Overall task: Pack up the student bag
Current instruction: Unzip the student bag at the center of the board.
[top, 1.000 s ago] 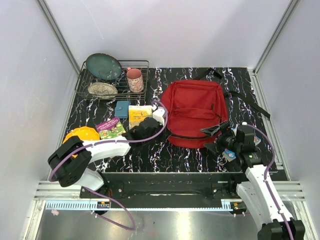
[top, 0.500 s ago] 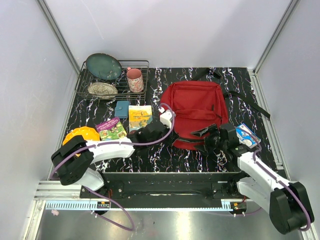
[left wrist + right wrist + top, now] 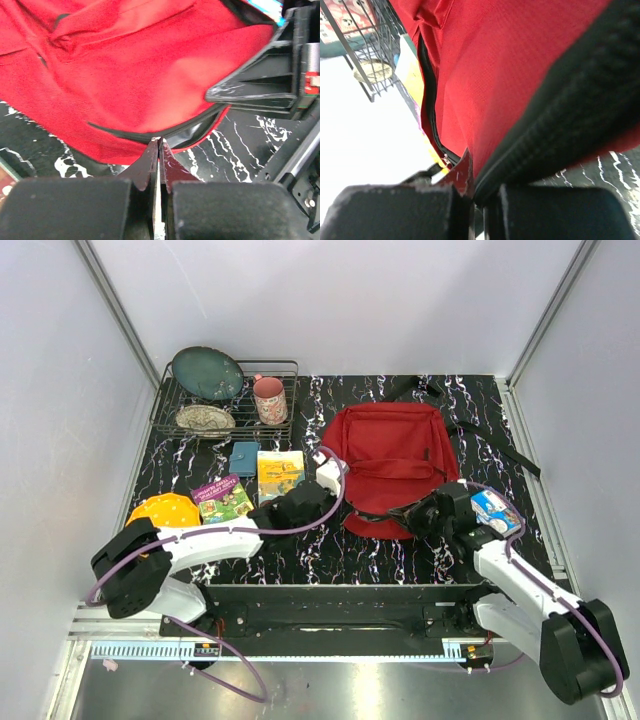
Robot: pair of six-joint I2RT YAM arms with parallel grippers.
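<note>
Looking like a robotics lab test cell, not a home. White panel walls point(image 3: 330, 300) are boxing the space in, with aluminium frame posts point(image 3: 112, 310) running up the corners. The left arm point(image 3: 205, 538) and right arm point(image 3: 512, 578) are sitting bolted to a metal rail point(image 3: 320, 617) at the near edge, purple cable point(image 3: 228, 648) looping loose below. Staged props are lying on the black marbled surface point(image 3: 385, 552): wire dish rack point(image 3: 163, 408), mug point(image 3: 269, 400), student bag point(image 3: 390, 450).
</note>
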